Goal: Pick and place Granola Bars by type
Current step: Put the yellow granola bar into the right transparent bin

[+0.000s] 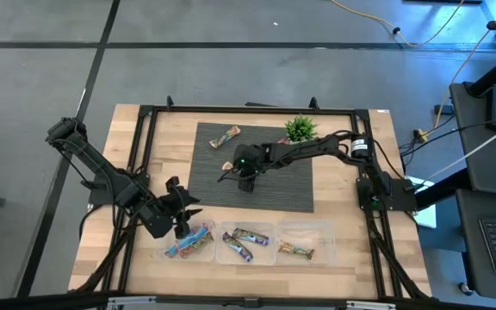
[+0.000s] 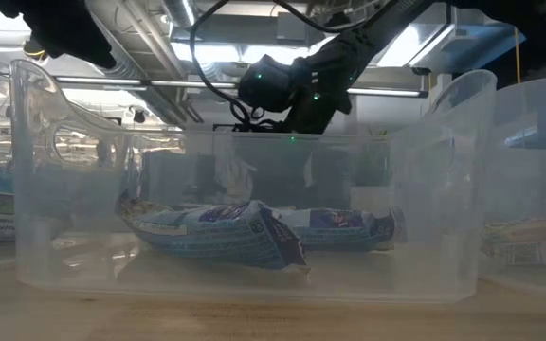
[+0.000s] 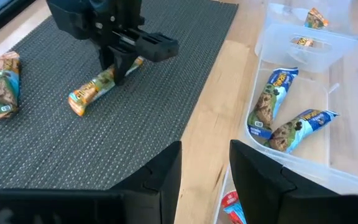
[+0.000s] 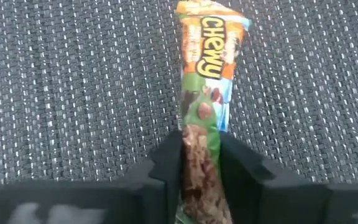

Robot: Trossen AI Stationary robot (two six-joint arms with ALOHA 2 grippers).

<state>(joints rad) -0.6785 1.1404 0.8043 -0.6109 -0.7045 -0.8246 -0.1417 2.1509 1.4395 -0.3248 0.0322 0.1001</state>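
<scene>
My right gripper (image 1: 246, 179) reaches over the dark mat (image 1: 291, 194) and is shut on a green-and-orange granola bar (image 3: 98, 87), which also shows in the right wrist view (image 4: 207, 68). A second bar of the same kind (image 1: 226, 136) lies flat on the mat's far left part (image 3: 4, 84). My left gripper (image 3: 205, 168) hangs open above the near left of the table, beside the left container. That container holds blue and reddish-brown bars (image 3: 269, 102). The middle container holds purple bars (image 1: 246, 244), and the right one holds a tan bar (image 1: 298, 251). My right gripper pinches the green-and-orange bar at one end (image 4: 199, 146) between its two fingers (image 4: 166, 168). The fingers come from above, pointing down, and lie across the bar. The bar's free end (image 3: 79, 104) points away over the mat; whether it rests there, I cannot tell.
Three clear plastic containers (image 1: 308, 231) stand in a row along the table's near edge. A small green potted plant (image 1: 300, 129) stands at the mat's far right corner. A black frame (image 1: 145, 110) runs round the wooden table top. A red-and-white wrapper (image 3: 232, 205) shows below my left gripper.
</scene>
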